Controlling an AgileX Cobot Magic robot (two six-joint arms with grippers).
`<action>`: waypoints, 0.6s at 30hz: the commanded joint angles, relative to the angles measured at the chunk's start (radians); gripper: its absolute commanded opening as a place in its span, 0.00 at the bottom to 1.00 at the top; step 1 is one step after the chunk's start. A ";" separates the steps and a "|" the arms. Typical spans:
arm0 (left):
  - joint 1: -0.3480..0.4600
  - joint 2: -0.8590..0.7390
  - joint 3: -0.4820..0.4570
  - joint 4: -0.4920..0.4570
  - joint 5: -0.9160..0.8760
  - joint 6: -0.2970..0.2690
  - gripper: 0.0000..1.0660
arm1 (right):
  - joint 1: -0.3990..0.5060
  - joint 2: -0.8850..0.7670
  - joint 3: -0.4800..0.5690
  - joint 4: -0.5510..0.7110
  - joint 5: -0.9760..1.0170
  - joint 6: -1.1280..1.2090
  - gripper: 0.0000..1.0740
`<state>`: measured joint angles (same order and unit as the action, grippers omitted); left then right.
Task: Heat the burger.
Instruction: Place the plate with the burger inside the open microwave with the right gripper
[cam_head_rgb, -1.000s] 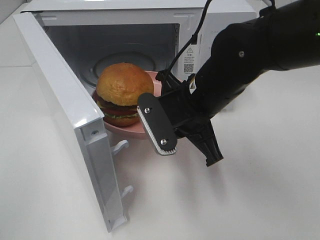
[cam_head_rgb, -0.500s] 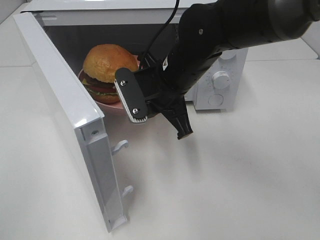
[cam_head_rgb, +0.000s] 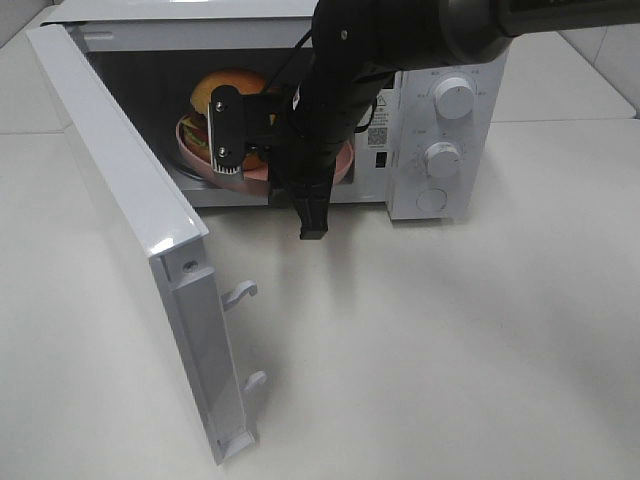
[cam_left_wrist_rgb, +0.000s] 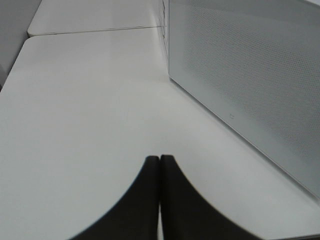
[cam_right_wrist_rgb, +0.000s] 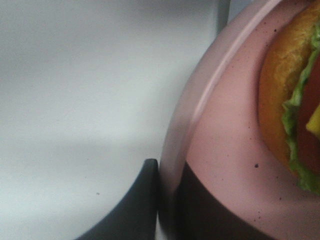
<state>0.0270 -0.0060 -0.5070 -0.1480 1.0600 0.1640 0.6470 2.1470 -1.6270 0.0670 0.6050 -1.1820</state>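
Burger, round, with a glossy golden-brown bun, green lettuce and red and yellow layers (cam_head_rgb: 232, 86) (cam_right_wrist_rgb: 287, 100): located inside the open cavity of the white microwave oven (cam_head_rgb: 470, 40), seated on the round pink plate (cam_head_rgb: 346, 166) (cam_right_wrist_rgb: 220, 150). Much of the burger and the plate is hidden behind the black right arm (cam_head_rgb: 390, 40) in the high view.

Right jaws: pinching the rim of the pink plate, one finger on each side of the rim, as the right wrist view shows. It cannot be determined whether the plate rests on the cavity floor or hangs clear of it.

Microwave door, white (cam_head_rgb: 130, 190): swung fully open toward the left side of the high view, with its two latch hooks exposed at the free edge. The control panel carries two round white knobs (cam_head_rgb: 455, 98), one above the other, to the right of the cavity.

Left jaws: pressed together and holding nothing, positioned above the white tabletop (cam_left_wrist_rgb: 75, 100) (cam_head_rgb: 450, 350), near the perforated outer face of the door (cam_left_wrist_rgb: 250, 75) and not touching it.
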 joint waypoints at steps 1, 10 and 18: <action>0.001 -0.018 0.000 -0.007 -0.014 -0.001 0.00 | -0.020 0.045 -0.113 -0.003 -0.018 0.141 0.00; 0.001 -0.018 0.000 -0.007 -0.014 -0.001 0.00 | -0.024 0.113 -0.210 -0.030 0.050 0.195 0.00; 0.001 -0.018 0.000 -0.007 -0.014 -0.001 0.00 | -0.024 0.113 -0.211 -0.041 0.048 0.198 0.00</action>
<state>0.0270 -0.0060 -0.5070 -0.1480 1.0600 0.1640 0.6310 2.2640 -1.8290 0.0310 0.6610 -1.0020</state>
